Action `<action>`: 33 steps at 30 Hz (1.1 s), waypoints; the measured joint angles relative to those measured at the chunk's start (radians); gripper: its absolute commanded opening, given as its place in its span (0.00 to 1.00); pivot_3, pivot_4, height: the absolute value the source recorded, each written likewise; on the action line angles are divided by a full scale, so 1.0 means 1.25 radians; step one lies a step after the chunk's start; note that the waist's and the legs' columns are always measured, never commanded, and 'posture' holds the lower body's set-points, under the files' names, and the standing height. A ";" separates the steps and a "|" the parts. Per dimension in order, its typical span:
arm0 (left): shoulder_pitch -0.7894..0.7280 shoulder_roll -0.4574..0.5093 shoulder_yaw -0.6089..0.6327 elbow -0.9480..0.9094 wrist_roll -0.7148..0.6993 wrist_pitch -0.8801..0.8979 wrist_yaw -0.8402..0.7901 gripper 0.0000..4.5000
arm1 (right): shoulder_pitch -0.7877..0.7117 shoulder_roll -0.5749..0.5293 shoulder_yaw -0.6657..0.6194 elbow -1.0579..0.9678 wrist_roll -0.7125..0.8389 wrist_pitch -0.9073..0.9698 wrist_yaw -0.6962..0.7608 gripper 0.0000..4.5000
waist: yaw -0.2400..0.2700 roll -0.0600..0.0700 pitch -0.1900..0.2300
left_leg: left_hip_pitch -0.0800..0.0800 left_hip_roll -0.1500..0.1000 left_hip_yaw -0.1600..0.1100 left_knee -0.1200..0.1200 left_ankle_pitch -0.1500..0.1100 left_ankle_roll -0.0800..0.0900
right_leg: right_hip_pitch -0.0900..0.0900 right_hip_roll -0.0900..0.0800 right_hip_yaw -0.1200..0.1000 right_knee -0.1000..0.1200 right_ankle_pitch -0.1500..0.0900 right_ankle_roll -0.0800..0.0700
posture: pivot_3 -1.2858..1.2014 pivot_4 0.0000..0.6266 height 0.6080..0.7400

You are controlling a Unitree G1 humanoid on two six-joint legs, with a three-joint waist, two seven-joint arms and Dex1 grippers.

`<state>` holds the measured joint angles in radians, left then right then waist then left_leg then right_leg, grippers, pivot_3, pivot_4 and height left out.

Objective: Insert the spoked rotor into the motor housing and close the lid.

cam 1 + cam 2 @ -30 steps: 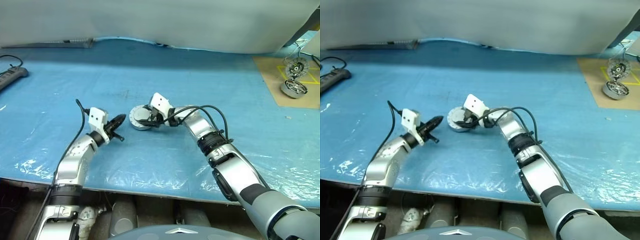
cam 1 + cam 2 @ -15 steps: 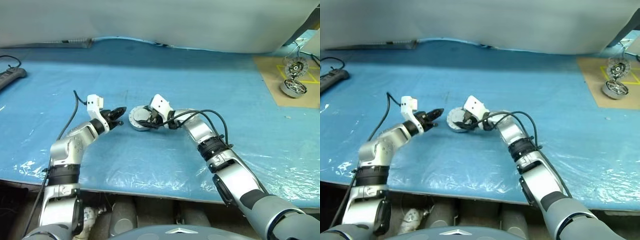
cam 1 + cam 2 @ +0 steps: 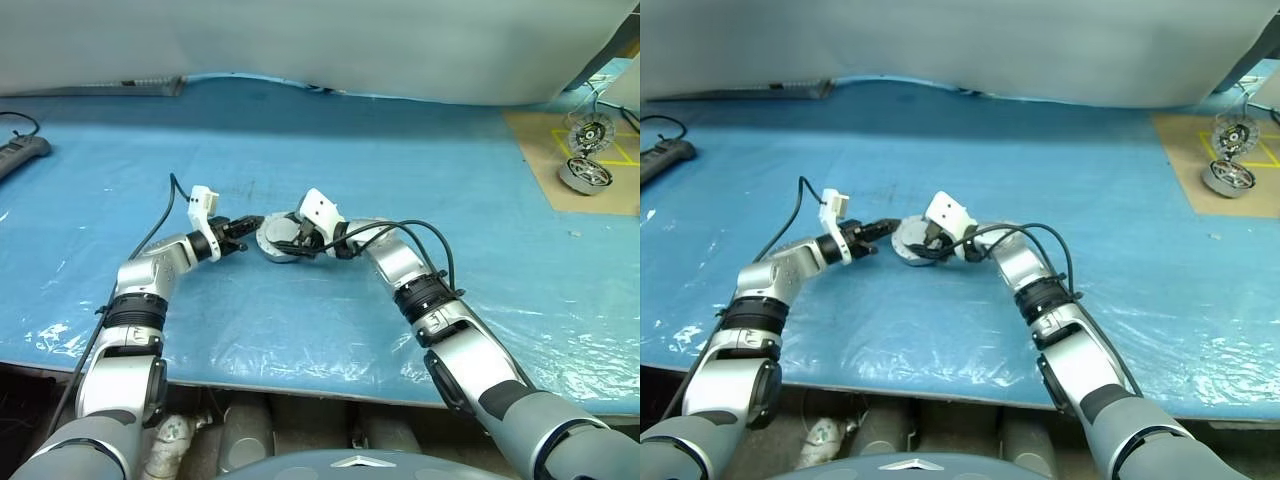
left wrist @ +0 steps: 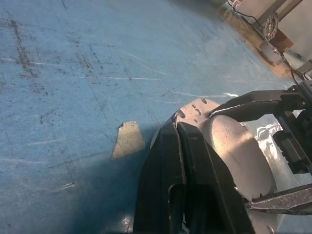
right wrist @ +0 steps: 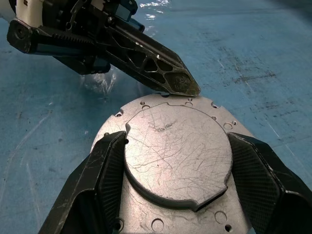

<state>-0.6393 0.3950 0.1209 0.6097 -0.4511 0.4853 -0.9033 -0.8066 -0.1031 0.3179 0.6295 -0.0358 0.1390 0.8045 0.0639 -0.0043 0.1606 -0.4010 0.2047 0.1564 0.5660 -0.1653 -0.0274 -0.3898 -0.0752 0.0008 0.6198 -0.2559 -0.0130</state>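
The motor housing (image 3: 278, 240), a round grey metal case, lies on the blue mat with a flat scratched face (image 5: 178, 151) turned up. No windings show, and I cannot tell the lid apart from that face. The spoked rotor seems to be on the brown board at the far right. My right gripper (image 3: 297, 238) is part open around the housing, one finger (image 5: 105, 165) against each side of it. My left gripper (image 3: 252, 226) is shut and empty. It comes in level from the left, and its tip (image 5: 187, 88) touches the housing's rim (image 4: 192, 108).
A brown board (image 3: 620, 200) at the far right carries two silver wheel-like motor parts (image 3: 587, 173). A power strip (image 3: 22, 154) lies at the far left. A white sheet runs along the back. The table's front edge is close below both arms.
My left gripper has swung right and forward, rolling at the wrist, until its shut tip reached the housing's rim. The right gripper and the housing have stayed put.
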 measured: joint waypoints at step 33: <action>-0.027 -0.030 -0.099 0.003 0.166 -0.214 -0.030 0.00 | 0.041 0.009 0.001 -0.048 -0.004 0.020 -0.012 0.99 | 0.003 0.003 -0.002 | 0.006 0.000 0.002 -0.006 0.000 0.000 | 0.004 -0.001 0.001 -0.006 0.000 0.000 | 0.52 0.24 1.00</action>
<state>-0.6736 0.3576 -0.0032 0.6134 -0.2432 0.2183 -0.9404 -0.7555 -0.0916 0.3197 0.5700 -0.0404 0.1645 0.7892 0.0679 -0.0009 0.1584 -0.3940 0.2042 0.1593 0.5586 -0.1654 -0.0275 -0.3850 -0.0760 0.0016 0.6128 -0.2561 -0.0131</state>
